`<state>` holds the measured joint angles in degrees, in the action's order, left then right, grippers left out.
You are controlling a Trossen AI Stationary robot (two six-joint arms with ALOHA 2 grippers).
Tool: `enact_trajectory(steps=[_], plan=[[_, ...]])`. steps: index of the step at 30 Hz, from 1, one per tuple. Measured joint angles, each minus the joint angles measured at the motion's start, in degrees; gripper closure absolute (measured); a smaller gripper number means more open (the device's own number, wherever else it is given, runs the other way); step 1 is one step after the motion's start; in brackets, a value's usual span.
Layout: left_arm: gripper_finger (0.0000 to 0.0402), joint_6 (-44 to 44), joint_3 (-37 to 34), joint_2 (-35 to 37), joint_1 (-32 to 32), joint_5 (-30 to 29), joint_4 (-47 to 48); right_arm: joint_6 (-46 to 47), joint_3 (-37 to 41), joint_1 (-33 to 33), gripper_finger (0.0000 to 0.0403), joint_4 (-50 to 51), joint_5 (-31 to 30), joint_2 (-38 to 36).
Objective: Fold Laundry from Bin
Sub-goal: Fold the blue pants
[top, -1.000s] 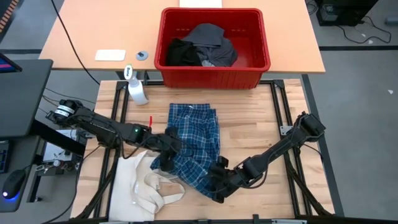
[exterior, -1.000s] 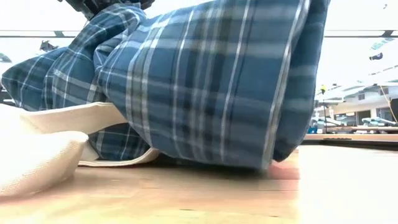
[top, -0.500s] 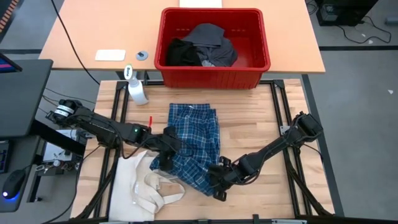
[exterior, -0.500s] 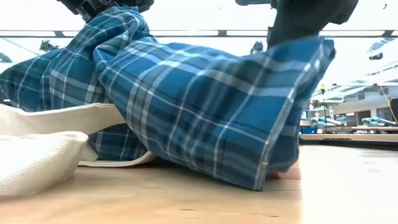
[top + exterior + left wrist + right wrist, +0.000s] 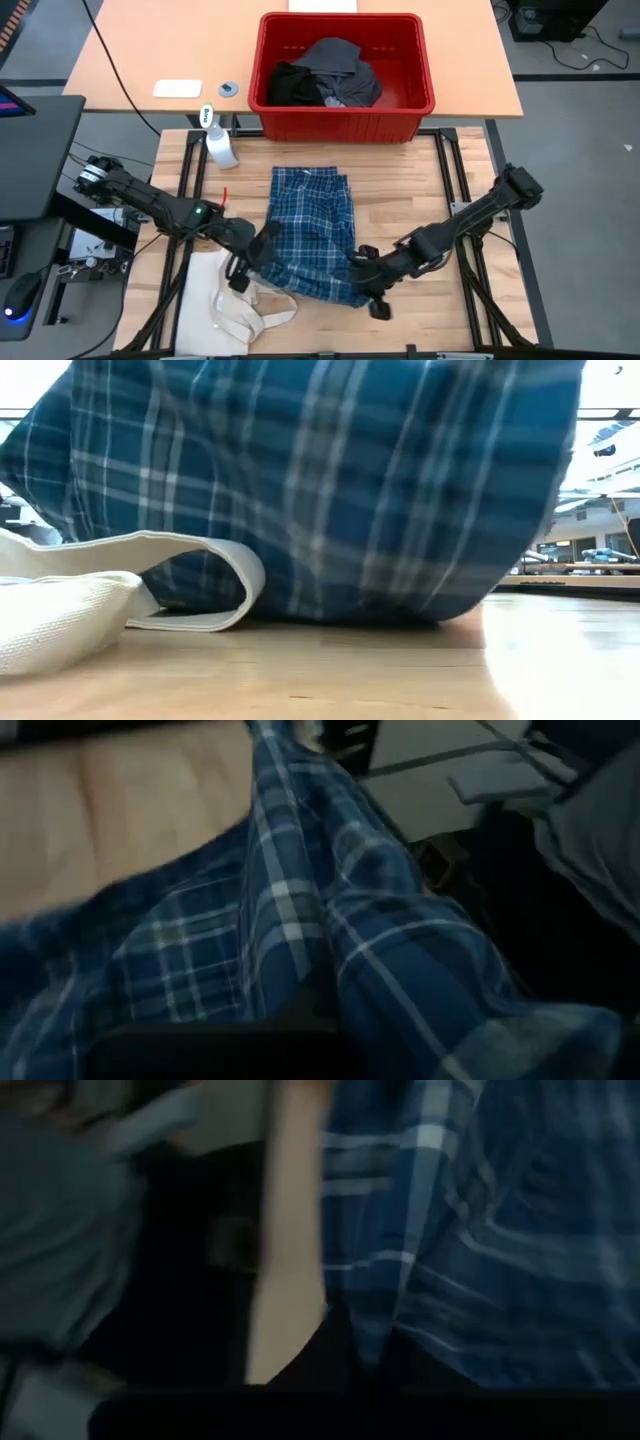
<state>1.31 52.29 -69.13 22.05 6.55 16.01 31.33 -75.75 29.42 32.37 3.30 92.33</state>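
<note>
- The right pincer [image 5: 366, 283], open at the plaid shirt's near right corner a few seconds ago, has snapped shut on that corner; its wrist view shows the cloth running down between the dark fingers.
- The left pincer [image 5: 250, 268] stays clamped on the shirt's near left edge, and has shifted a little further out from the shirt's middle, beside the cream tote bag [image 5: 228, 300].
- The plaid shirt [image 5: 312, 232] now lies stretched flatter between the two pincers, where earlier its near end was bunched. By my reading both near corners are held, so a fold away from the near edge can begin.
- Just beyond the shirt's far left corner stands a spray bottle [image 5: 219, 145].
- Beyond the shirt's far edge sits the red bin [image 5: 345, 120], holding a black piece [image 5: 296, 88] and a dark grey piece [image 5: 343, 62] heaped together, not yet taken out.
</note>
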Motion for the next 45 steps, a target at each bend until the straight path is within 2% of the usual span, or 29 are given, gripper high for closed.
enact_trajectory(steps=[5,10,15,19,24,27,30,38,45], plan=[[0.0389,5.4,0.0,-0.1,1.7,4.0,-3.2,-6.8,0.0,1.5,0.0387,-2.5,7.2,-5.3],[0.0389,4.2,0.1,-0.2,2.0,10.3,-9.3,-6.9,0.0,1.5,0.0384,-3.8,8.8,-9.9],[0.0389,2.5,0.2,-0.2,2.0,13.9,-9.1,-7.2,0.0,1.6,0.0391,-3.8,11.5,-10.0],[0.0389,5.0,0.1,-0.1,1.1,12.1,-8.0,-6.7,0.0,0.2,0.0385,1.1,5.6,-9.9],[0.0389,6.7,0.0,1.5,-3.0,2.4,-3.5,-2.5,0.0,-4.4,0.0383,11.4,-6.2,-10.9],[0.0388,8.4,0.0,1.5,-6.9,-1.8,-0.6,-1.6,0.0,-7.8,0.0385,15.0,-10.4,-10.9],[0.0388,10.0,-0.1,1.5,-11.1,-3.7,0.0,-2.6,0.0,-11.5,0.0385,15.8,-11.2,-10.9],[0.0388,11.5,0.0,1.5,-22.2,-4.1,-1.7,-5.8,0.0,-20.2,0.0387,17.2,-7.8,-10.8],[0.0388,13.2,0.0,1.2,-31.4,-4.2,-2.0,-9.9,0.0,-27.7,0.0387,19.2,-8.0,-10.8]])
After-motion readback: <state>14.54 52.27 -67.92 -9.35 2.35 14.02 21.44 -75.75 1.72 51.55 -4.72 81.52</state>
